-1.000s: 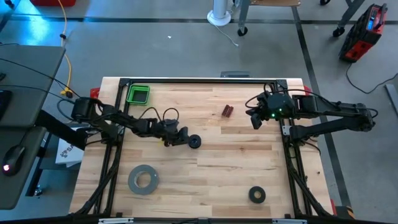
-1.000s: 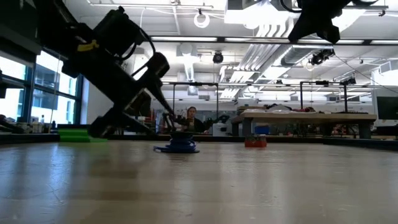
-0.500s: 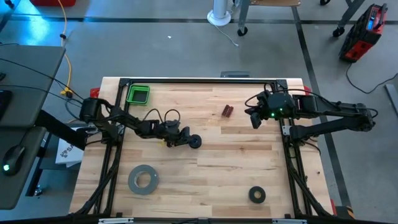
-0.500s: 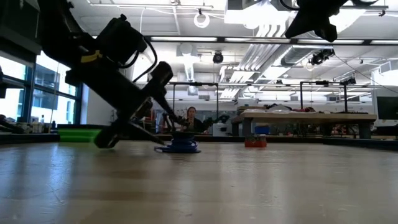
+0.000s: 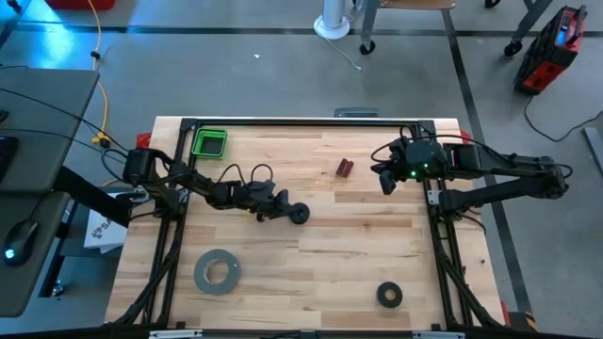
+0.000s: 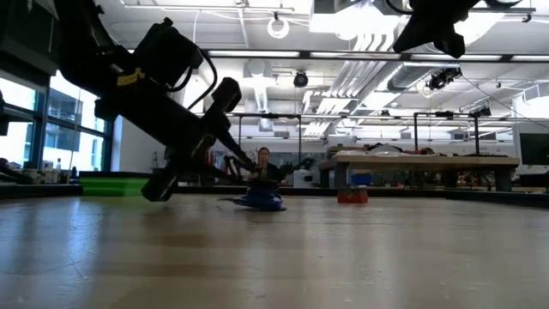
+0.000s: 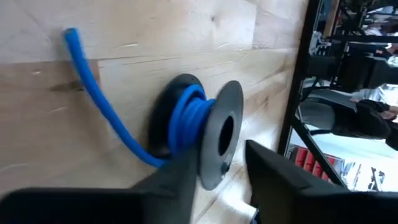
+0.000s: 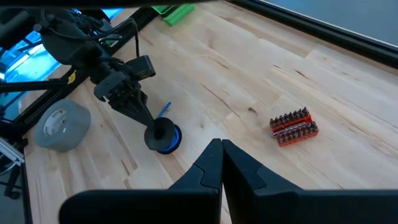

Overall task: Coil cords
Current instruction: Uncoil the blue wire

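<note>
The cord [image 7: 186,118] is a thin blue cable wound on a small black spool [image 5: 299,214] left of the table's middle. In the low view the spool [image 6: 262,202] stands tilted. A loose blue tail [image 7: 93,93] runs from the windings across the wood. My left gripper [image 7: 224,186] reaches the spool from the table's left, slanting down. It is open, with its fingers on either side of the spool's upper flange [image 7: 222,134]. My right gripper [image 5: 386,184] hangs shut and holds nothing, high over the far right of the table. My left gripper has one finger [image 7: 177,180] against the blue windings just under the upper flange's rim [image 7: 208,180]. The other finger [image 7: 273,180] stands over the flange's outer face with a gap. The fingers slant down from the table's left. The spool's lower flange [image 7: 158,130] rests on the wood.
A grey tape roll [image 5: 217,271] lies near left and a black tape ring [image 5: 389,295] near right. A green bin [image 5: 209,142] sits at the far left corner and a red bit holder [image 5: 345,169] at far centre. A person [image 6: 264,163] sits in the room behind.
My left gripper has gone toward the table's right edge, up to the spool. The spool has slid a little to the right and has tipped from level to tilted.
</note>
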### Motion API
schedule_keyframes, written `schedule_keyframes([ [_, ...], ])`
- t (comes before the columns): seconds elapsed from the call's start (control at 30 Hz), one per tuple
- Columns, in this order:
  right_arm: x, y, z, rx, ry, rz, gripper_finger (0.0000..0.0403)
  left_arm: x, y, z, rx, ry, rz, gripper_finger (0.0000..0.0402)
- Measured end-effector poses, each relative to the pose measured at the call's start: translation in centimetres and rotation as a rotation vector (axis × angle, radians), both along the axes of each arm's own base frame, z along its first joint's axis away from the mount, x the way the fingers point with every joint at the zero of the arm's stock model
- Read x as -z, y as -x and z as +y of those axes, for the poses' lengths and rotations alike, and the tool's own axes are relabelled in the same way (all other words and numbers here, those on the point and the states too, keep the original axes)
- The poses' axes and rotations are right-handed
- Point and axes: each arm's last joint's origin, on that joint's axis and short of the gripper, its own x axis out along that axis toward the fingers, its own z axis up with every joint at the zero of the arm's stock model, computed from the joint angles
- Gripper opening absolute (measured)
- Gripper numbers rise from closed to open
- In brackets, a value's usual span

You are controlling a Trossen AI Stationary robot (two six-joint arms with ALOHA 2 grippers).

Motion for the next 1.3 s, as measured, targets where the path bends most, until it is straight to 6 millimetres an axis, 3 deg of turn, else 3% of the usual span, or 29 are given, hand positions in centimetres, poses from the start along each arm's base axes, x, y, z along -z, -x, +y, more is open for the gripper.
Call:
schedule_keyframes([
  [0.1, 0.0, 0.0, 0.0, -0.001, -0.001, -0.002, 0.0, -0.1, -0.1, 0.0, 0.005, -0.011, -0.014, 0.0018],
  [0.3, -0.1, -0.1, 0.1, -0.027, -0.011, -0.019, 0.0, -2.1, -0.5, 0.7, -0.003, -0.036, -0.172, 0.0004],
  [0.4, -0.7, -0.6, 0.2, -0.109, 0.013, -0.077, 0.0, -4.8, -0.2, 1.3, 0.06, -0.087, -0.279, 0.0003],
  [0.5, -1.5, -1.1, 0.3, -0.178, 0.069, -0.156, 0.0, -7.1, 0.5, 1.9, 0.131, -0.175, -0.252, 0.0002],
  [0.63, -2.4, -1.5, 0.3, -0.217, 0.14, -0.249, 0.0, -11.6, 1.1, 2.2, 0.295, -0.534, -0.238, 0.0001],
  [0.73, -2.8, -1.7, 0.3, -0.25, 0.157, -0.295, 0.0, -15.1, 1.5, 2.0, 0.415, -0.759, -0.338, 0.0001],
  [0.87, -3.3, -2.0, 0.6, -0.331, 0.13, -0.358, 0.0, -21.0, 2.1, 2.1, 0.363, -0.903, -0.521, 0.0001],
  [0.97, -3.8, -2.6, 0.7, -0.394, 0.123, -0.435, 0.0, -24.6, 3.0, 1.7, 0.378, -1.125, -0.601, 0.0001],
  [1.2, -4.1, -5.7, 0.6, -0.379, 0.116, -0.575, 0.0, -29.9, 4.5, 2.5, 0.235, -1.37, -0.662, 0.0],
  [1.3, -3.9, -7.4, 0.4, -0.349, 0.074, -0.635, 0.0, -31.4, 5.8, 3.0, 0.295, -1.459, -0.558, 0.0],
])
